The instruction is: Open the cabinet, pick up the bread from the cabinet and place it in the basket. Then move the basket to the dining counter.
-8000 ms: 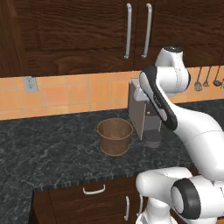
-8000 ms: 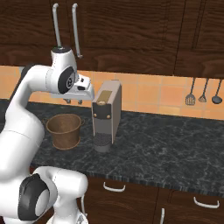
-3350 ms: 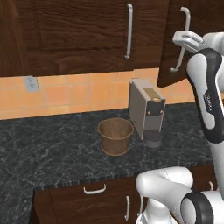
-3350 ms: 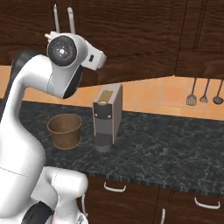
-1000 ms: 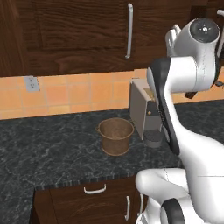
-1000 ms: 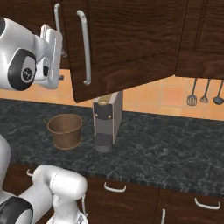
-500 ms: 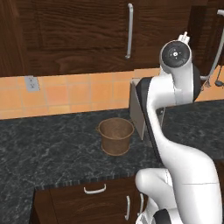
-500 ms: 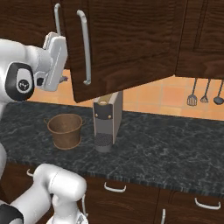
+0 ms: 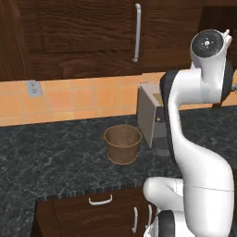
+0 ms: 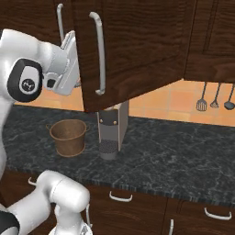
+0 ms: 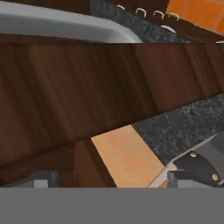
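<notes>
The cabinet's right door [image 10: 137, 46] hangs open, swung out over the worktop, its long silver handle [image 10: 98, 53] facing the right base camera. The left door [image 9: 83, 37] stays closed. My gripper [image 11: 109, 179] is open and holds nothing; its fingertips [image 11: 39, 179] sit close against the open door's wood, with the silver handle [image 11: 65, 26] running across the top of the hand view. My hand [image 10: 69, 53] is at the door's left edge. The brown basket [image 9: 122, 143] [image 10: 69, 137] stands on the black worktop below. The bread and the dining counter are out of view.
A grey coffee machine [image 9: 150, 118] [image 10: 112, 131] stands just right of the basket, under the open door. Utensils [image 10: 213, 98] hang on the orange tiled wall to the right. Drawers with short handles [image 9: 99, 200] run below the black speckled worktop [image 10: 174, 156].
Eight seconds ago both doors were closed; the right one has since been pulled open. Over the last second the door has swung further while my hand shifted slightly right with it.
</notes>
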